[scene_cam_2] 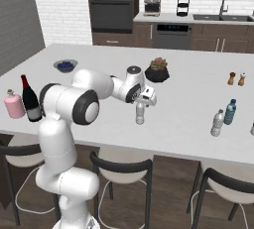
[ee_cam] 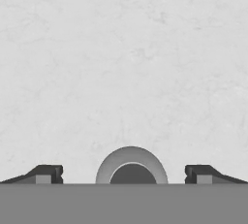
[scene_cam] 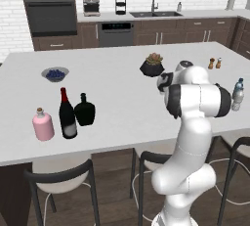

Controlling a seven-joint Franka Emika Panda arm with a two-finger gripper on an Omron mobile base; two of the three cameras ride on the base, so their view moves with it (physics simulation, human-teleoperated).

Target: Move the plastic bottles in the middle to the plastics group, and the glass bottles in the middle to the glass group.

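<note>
On the white island counter [scene_cam: 122, 98], the dark wine bottle [scene_cam: 67, 115] stands upright at the near left, between the pink bottle [scene_cam: 43, 124] and the black flask [scene_cam: 84, 110], close to both. It is likely heavy, rigid, slick and breakable, and best gripped low on the neck or around the body and kept vertical. At the near right, the small clear bottle [scene_cam_2: 217, 123] stands just beside the blue bottle [scene_cam_2: 230, 111]. It is probably light, thin-walled and easy to tip, so a gentle hold at mid-body or under the cap suits it. Another clear bottle still stands in the middle, away from its group. The arm [scene_cam_2: 74, 104] reaches forward from a bent elbow over the counter's middle, hand pointing down. The gripper [ee_cam: 123, 173] looks straight at the counter, its jaws spread wide and holding nothing.
</note>
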